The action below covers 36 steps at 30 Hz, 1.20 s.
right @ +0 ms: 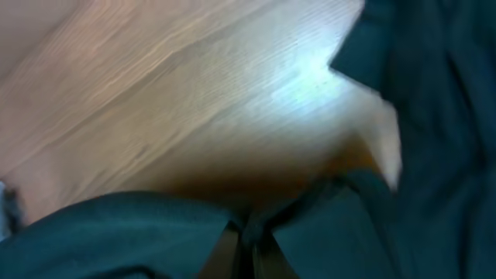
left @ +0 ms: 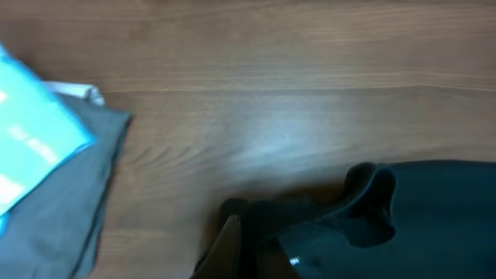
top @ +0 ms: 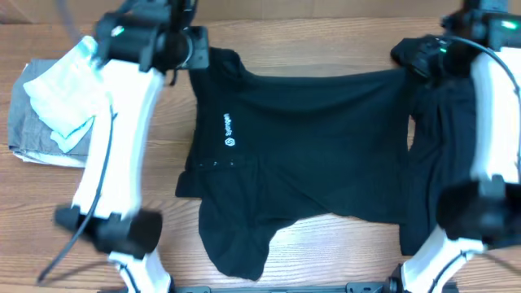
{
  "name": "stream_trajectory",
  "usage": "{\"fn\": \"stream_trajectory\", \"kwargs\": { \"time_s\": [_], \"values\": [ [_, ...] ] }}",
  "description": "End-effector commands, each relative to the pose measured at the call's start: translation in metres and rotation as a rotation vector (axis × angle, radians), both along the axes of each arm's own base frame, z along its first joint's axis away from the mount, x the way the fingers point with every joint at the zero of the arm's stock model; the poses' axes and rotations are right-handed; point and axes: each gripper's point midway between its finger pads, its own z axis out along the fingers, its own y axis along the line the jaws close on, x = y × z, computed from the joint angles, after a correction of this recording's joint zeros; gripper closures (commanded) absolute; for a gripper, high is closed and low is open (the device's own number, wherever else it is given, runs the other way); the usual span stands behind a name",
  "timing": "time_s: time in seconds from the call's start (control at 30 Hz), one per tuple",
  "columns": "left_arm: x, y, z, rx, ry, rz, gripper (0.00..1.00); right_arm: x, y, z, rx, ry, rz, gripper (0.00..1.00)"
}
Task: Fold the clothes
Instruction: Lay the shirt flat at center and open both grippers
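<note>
step: spread shirt out flat | left pincer (top: 194, 50) and right pincer (top: 411, 55) clamped on polo shirt (top: 317, 138) | carry both level, span between them taut

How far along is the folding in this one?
Done: nothing folded yet; the black short-sleeved polo shirt lies partly spread out, logo side up, on the wooden table. In hand: the left gripper and right gripper are each shut on its far edge, stretched between them. Left: every fold.

light brown wood-grain table (top: 342, 252), with a soft pale glare (left: 267, 136) of light on its surface.
</note>
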Motion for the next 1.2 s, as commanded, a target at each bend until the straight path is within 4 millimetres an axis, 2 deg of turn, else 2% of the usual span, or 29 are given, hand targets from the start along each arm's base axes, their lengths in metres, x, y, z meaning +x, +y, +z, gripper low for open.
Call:
{"fn": "stream_trajectory", "kwargs": {
  "time_s": [0.0, 0.07, 0.1, 0.13, 0.17, 0.2, 0.23, 0.27, 0.33, 0.37, 0.43, 0.5, 0.57, 0.67, 0.7, 0.73, 0.83, 0.9, 0.93, 0.97, 1.07, 1.1, 1.17],
  "values": [
    [0.041, 0.006, -0.062, 0.003, 0.069, 0.06, 0.96, 0.037, -0.003, -0.047, -0.027, 0.013, -0.01, 0.96],
    [0.065, 0.004, -0.097, -0.02, 0.088, 0.058, 0.96, 0.067, -0.002, -0.077, -0.031, -0.027, 0.0, 0.96],
    [0.074, 0.004, -0.113, -0.031, 0.098, 0.061, 0.96, 0.08, -0.001, -0.088, -0.032, -0.048, 0.008, 0.93],
    [0.082, 0.006, -0.131, -0.041, 0.115, 0.066, 0.91, 0.091, 0.001, -0.097, -0.027, -0.071, 0.019, 0.85],
    [0.088, 0.008, -0.146, -0.058, 0.132, 0.069, 0.71, 0.1, 0.005, -0.106, -0.014, -0.093, 0.042, 0.81],
    [0.092, 0.011, -0.162, -0.08, 0.155, 0.07, 0.38, 0.108, 0.01, -0.111, 0.004, -0.117, 0.071, 0.71],
    [0.094, 0.015, -0.175, -0.107, 0.181, 0.072, 0.0, 0.116, 0.016, -0.113, 0.032, -0.151, 0.108, 0.42],
    [0.094, 0.017, -0.18, -0.12, 0.192, 0.07, 0.0, 0.119, 0.018, -0.112, 0.041, -0.167, 0.116, 0.36],
    [0.094, 0.024, -0.183, -0.166, 0.205, 0.052, 0.0, 0.128, 0.021, -0.104, 0.046, -0.22, 0.143, 0.33],
    [0.095, 0.028, -0.18, -0.186, 0.201, 0.049, 0.0, 0.133, 0.022, -0.094, 0.048, -0.25, 0.148, 0.26],
    [0.097, 0.038, -0.16, -0.233, 0.171, 0.05, 0.0, 0.138, 0.021, -0.074, 0.036, -0.292, 0.16, 0.22],
    [0.094, 0.044, -0.133, -0.277, 0.139, 0.048, 0.0, 0.135, 0.02, -0.051, 0.017, -0.312, 0.181, 0.18],
    [0.086, 0.048, -0.104, -0.314, 0.109, 0.041, 0.0, 0.124, 0.017, -0.03, 0.002, -0.297, 0.183, 0.16],
    [0.062, 0.055, -0.069, -0.302, 0.099, 0.052, 0.06, 0.091, 0.009, -0.012, -0.01, -0.201, 0.151, 0.16],
    [0.053, 0.056, -0.061, -0.291, 0.102, 0.04, 0.13, 0.077, 0.006, -0.009, -0.004, -0.16, 0.142, 0.16],
    [0.042, 0.055, -0.053, -0.279, 0.111, 0.021, 0.26, 0.061, 0.004, -0.007, 0.005, -0.109, 0.132, 0.19],
    [0.013, 0.051, -0.037, -0.26, 0.15, -0.011, 0.7, 0.023, -0.008, -0.01, 0.034, 0.021, 0.095, 0.31],
    [-0.005, 0.05, -0.03, -0.248, 0.18, -0.009, 0.8, 0.006, -0.018, -0.013, 0.051, 0.087, 0.065, 0.41],
    [-0.014, 0.051, -0.026, -0.239, 0.192, -0.007, 0.83, -0.001, -0.023, -0.015, 0.06, 0.113, 0.05, 0.48],
    [-0.024, 0.051, -0.022, -0.231, 0.205, -0.006, 0.85, -0.009, -0.029, -0.016, 0.07, 0.143, 0.033, 0.51],
    [-0.051, 0.051, -0.005, -0.209, 0.224, -0.002, 0.91, -0.031, -0.04, -0.016, 0.093, 0.215, -0.003, 0.53],
    [-0.062, 0.048, 0.002, -0.208, 0.225, -0.008, 0.91, -0.034, -0.043, -0.014, 0.096, 0.216, -0.014, 0.58],
    [-0.078, 0.045, 0.012, -0.195, 0.226, -0.018, 0.92, -0.04, -0.044, -0.01, 0.097, 0.213, -0.019, 0.58]
  ]
}}
